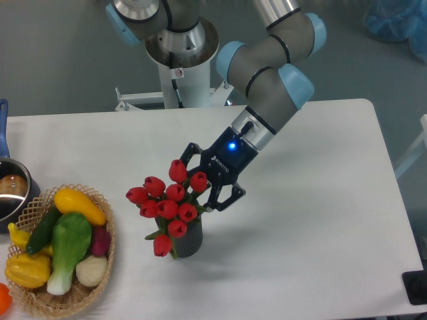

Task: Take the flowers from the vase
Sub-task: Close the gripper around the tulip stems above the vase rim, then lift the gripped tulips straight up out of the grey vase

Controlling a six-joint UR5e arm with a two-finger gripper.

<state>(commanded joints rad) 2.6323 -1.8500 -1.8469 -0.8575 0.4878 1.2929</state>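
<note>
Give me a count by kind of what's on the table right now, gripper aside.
Flowers, one bunch: 1
Vase: 1
Basket of vegetables: 1
Pot, cut off at the left edge: 1
Orange item, partly out of frame: 1
Total: 5
</note>
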